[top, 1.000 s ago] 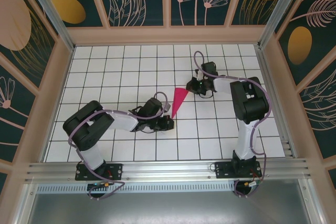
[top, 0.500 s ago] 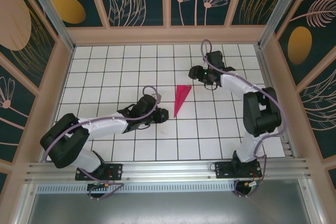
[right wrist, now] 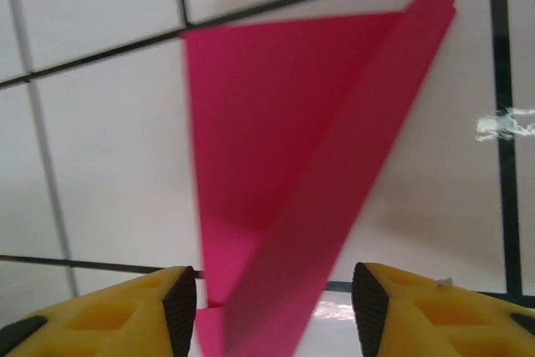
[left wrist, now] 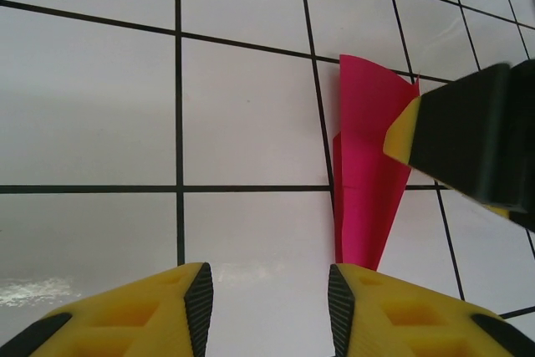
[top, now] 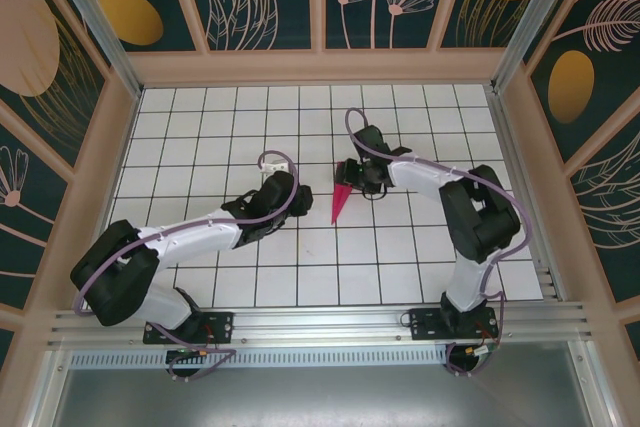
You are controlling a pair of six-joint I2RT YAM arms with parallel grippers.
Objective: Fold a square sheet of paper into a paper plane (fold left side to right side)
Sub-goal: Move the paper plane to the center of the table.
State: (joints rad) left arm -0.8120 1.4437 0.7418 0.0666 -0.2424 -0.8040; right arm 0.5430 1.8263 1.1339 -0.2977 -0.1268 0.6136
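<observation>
1. Tabletop point(top: 200, 137): white tiles with black grid lines, enclosed by patterned walls.
2. Paper plane point(top: 339, 207): a slim magenta-pink dart lying near the middle of the tabletop, between the two arms. Its pointed tip faces the near edge and its wide end faces the far wall.
3. Left tool point(top: 292, 196): it hangs low over the tiles just left of the paper plane, apart from it.
4. Left tool, wrist view point(left wrist: 267, 311): the yellow fingers point(left wrist: 180, 311) stand apart with bare tile between them, and nothing is gripped. The paper plane point(left wrist: 364, 165) lies ahead and to the right, with its tip just beyond the right-hand finger.
5. Right tool point(top: 353, 178): it is positioned over the wide end of the paper plane, and the arm reaches in from the right.
6. Right tool, wrist view point(right wrist: 272, 319): the fingers point(right wrist: 159, 311) are spread. A strip of the paper plane point(right wrist: 276, 148) runs into the gap between them, and the jaws are not pressed shut on it.
7. Paper plane, right wrist view: one layer lies flat on the tile. A second, lighter layer rises along a crease and stands tilted off the tabletop.
8. Left wrist view: one finger point(left wrist: 464, 135) of the right tool covers the right edge of the paper plane.
</observation>
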